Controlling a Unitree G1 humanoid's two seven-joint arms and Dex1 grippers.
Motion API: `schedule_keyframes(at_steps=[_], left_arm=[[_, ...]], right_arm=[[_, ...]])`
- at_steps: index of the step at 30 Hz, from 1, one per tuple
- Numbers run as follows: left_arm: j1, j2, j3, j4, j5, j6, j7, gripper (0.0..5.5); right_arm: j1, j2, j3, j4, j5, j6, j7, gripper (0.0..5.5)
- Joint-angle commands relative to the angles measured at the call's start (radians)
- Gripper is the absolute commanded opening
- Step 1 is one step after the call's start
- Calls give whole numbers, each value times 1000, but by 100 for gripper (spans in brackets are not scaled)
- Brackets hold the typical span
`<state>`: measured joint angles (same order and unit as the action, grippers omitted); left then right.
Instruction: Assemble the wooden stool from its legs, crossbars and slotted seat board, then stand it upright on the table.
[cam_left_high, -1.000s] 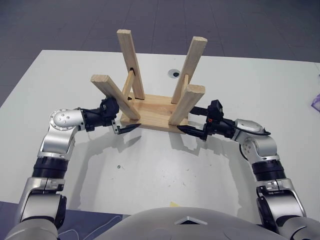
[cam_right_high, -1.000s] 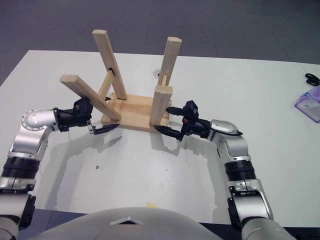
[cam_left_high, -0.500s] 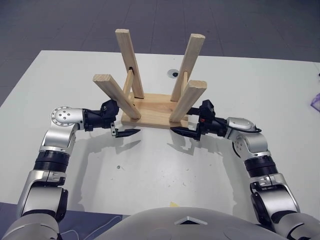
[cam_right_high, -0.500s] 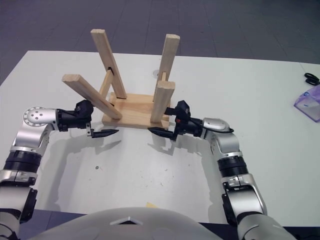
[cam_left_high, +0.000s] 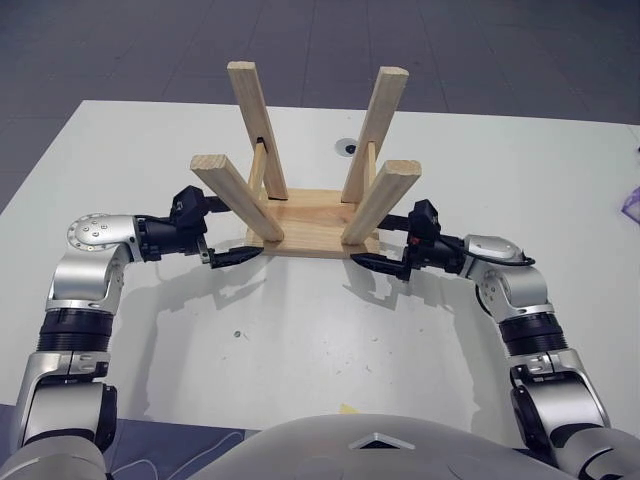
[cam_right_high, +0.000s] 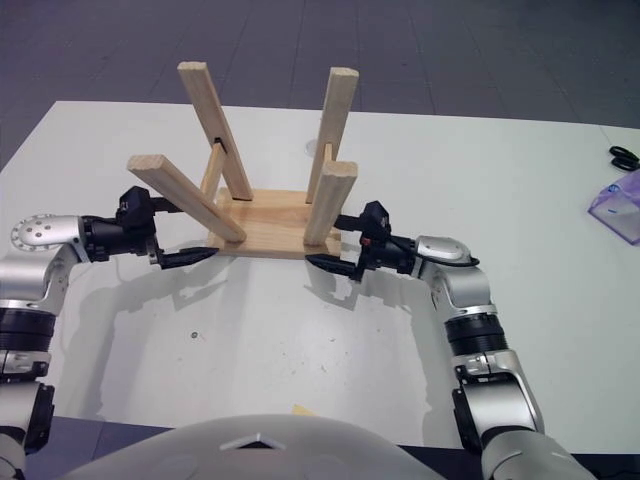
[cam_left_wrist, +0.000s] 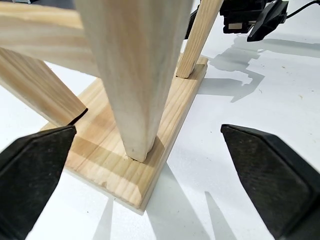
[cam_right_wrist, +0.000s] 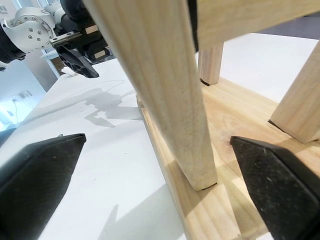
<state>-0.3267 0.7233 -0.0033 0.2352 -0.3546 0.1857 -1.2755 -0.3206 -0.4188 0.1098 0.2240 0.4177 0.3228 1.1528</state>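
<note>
Left pincer (cam_left_high: 230, 243): low over the worktop (cam_left_high: 300, 330) at the stool's near-left corner. Its two fingers are spread wide and hold nothing.
Near-left leg (cam_left_high: 228, 195): stands between those spread fingers with clear gaps on both sides. It leans outward and toward the robot, its foot end up in the air.
Stool (cam_left_high: 310, 215): upside down in the middle of the worktop, with the slotted seat board flat on the surface, four legs splayed upward and a crossbar (cam_left_high: 260, 168) joining each side pair.
Seat board's long axis: runs left to right, from one pincer toward the other.
Near-right leg (cam_left_high: 380, 198): mirrors the left one, tilting outward. It sits between the right pincer's fingers without touching either, as far as can be seen.
Right pincer (cam_left_high: 385, 243): close to the worktop at the near-right corner, fingers wide apart and empty.
Deciding relation: each arm has its own near leg just ahead, inside its open fingers. Neither arm is clearly the nearer one, and the stool lies squarely between them.
Likely step: assembly looks finished. Closing on both near legs together and turning the stool over onto its feet appears to be what remains.
Risk: an uneven grip could swing the stool or pull a leg out of its slot.
</note>
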Motion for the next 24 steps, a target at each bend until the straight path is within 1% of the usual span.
schedule_keyframes(at_steps=[1, 2, 5, 6, 10, 17, 19, 24], left_arm=[[-52, -35, -22, 60, 26, -17, 12, 539], [-54, -45, -28, 67, 31, -22, 19, 539], [-58, -70, -45, 95, 49, -46, 28, 495], [-65, -79, -51, 111, 56, -56, 32, 471], [-85, -108, -58, 161, 73, -81, 40, 411], [-141, -111, -71, 317, 127, -149, 23, 286], [-152, -117, -75, 336, 136, -164, 17, 247], [-161, -142, -72, 326, 126, -163, 17, 171]], right_arm=[[-19, -9, 0, 16, -16, -9, 7, 540], [-24, -7, 3, 21, -17, -10, 9, 540], [-43, -1, 10, 39, -22, -14, 15, 540], [-50, 3, 13, 50, -28, -20, 16, 519], [-101, 35, 27, 130, -55, -61, 17, 469], [-172, 59, 46, 324, -121, -147, 44, 350], [-188, 66, 45, 365, -133, -166, 50, 313], [-208, 81, 39, 406, -142, -188, 55, 240]])
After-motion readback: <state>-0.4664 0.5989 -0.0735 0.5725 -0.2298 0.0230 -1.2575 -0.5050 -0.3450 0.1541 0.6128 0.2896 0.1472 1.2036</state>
